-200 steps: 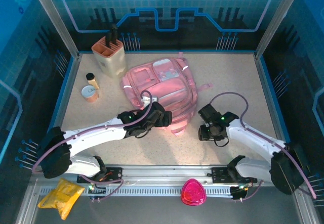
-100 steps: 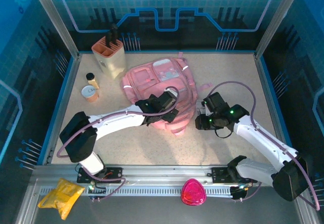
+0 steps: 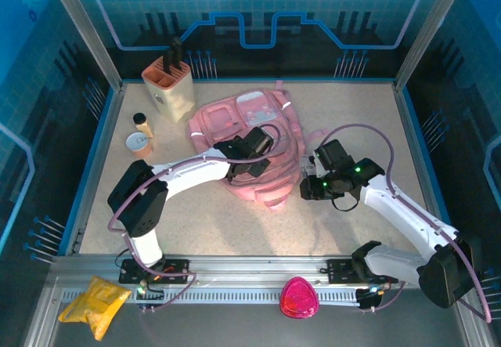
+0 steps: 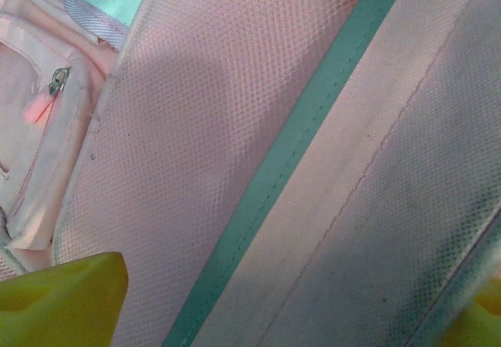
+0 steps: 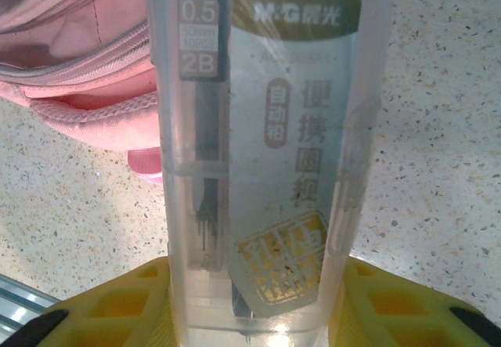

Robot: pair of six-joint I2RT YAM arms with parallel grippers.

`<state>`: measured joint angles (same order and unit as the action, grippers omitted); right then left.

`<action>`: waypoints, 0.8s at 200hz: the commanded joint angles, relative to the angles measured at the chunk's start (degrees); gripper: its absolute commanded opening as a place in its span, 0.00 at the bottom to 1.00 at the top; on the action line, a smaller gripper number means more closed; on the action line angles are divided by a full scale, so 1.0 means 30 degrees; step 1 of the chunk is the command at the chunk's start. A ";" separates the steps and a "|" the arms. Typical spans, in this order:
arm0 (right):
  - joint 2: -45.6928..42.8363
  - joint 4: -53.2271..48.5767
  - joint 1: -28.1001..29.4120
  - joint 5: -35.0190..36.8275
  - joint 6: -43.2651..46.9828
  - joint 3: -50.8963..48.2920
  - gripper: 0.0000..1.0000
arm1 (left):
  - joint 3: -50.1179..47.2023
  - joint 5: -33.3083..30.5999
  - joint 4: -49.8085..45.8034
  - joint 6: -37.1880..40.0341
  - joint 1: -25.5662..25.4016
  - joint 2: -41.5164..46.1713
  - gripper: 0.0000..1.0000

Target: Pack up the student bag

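The student bag, a large soft pink backpack, lies flat in the middle of the table. My left gripper is pressed down onto its near part. In the left wrist view its yellow fingertips stand wide apart, open, over pink mesh and a teal strip of the bag. My right gripper hovers just right of the bag's near corner, shut on a clear plastic stationery case printed 0.5 2B. The case stands upright between the yellow jaws of the right gripper, with the bag's pink edge to its left.
A beige holder with dark handles stands at the back left. A small black-capped bottle and an orange cup sit left of the bag. A yellow packet and a pink rounded thing lie by the front rail.
My left arm has reached farther back and right, onto the bag, and its jaws have narrowed a little. My right arm has carried the case up and left, toward the bag's side.
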<state>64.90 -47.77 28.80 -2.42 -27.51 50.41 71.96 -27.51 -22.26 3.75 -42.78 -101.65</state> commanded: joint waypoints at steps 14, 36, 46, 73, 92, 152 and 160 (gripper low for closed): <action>0.0415 0.0041 -0.0201 -0.1098 0.0989 0.0963 0.41 | 0.0143 0.0301 -0.0203 0.0471 0.1028 0.1121 0.72; 0.0645 0.0081 -0.0195 -0.1581 0.1261 0.1258 0.40 | -0.0494 0.1636 0.0233 0.0604 0.1210 0.1860 0.59; 0.0743 0.0021 -0.0193 -0.1762 0.1369 0.1456 0.40 | -0.0600 0.1982 0.0192 0.0594 0.1248 0.2153 0.59; 0.0995 0.0059 -0.0198 -0.1887 0.1669 0.1687 0.40 | -0.0581 0.2877 0.0393 0.0597 0.1508 0.2519 0.62; 0.1202 0.0080 -0.0196 -0.2064 0.1635 0.1933 0.40 | -0.0307 0.2711 0.0144 0.0459 0.1606 0.2241 0.58; 0.2897 0.1174 -0.0140 -0.3858 0.1071 0.3301 0.40 | 0.0396 0.4064 0.0712 -0.2544 0.1441 0.2053 0.00; 0.3195 0.1161 -0.0171 -0.3691 0.1071 0.3591 0.40 | 0.0336 0.4751 0.1044 -0.3241 0.1256 0.2322 0.00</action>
<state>72.44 -45.43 28.80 -11.40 -23.97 57.54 70.94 -17.43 -21.34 1.37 -38.57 -95.72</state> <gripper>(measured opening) 0.400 0.052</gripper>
